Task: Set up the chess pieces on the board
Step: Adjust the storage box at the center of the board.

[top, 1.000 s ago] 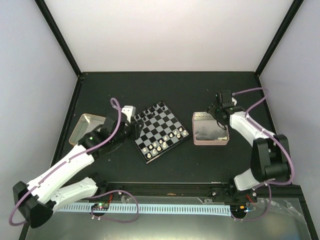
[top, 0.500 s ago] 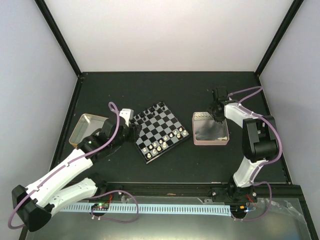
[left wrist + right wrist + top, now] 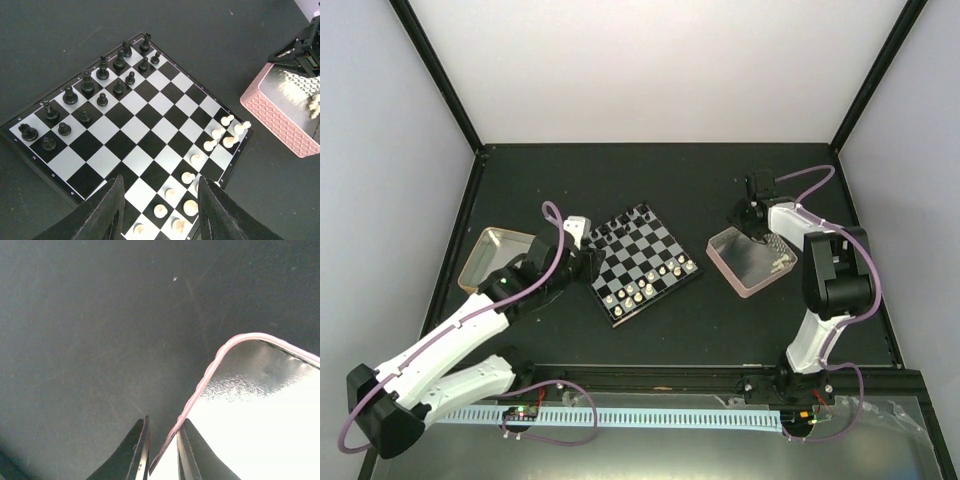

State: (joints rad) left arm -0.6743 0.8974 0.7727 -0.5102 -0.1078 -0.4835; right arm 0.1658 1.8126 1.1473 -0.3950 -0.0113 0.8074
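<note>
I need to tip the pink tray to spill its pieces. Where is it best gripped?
Take the pink tray by its thin upright rim near the far corner, coming from above with one finger inside and one outside. It looks too wide to span, and the right gripper straddles that rim.

No legible text; only tiny unreadable marks along the board (image 3: 34,158) rim.

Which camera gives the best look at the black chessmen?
The left wrist view: the black chessmen stand large and distinct. The top view shows them as specks; the right wrist view shows none.
</note>
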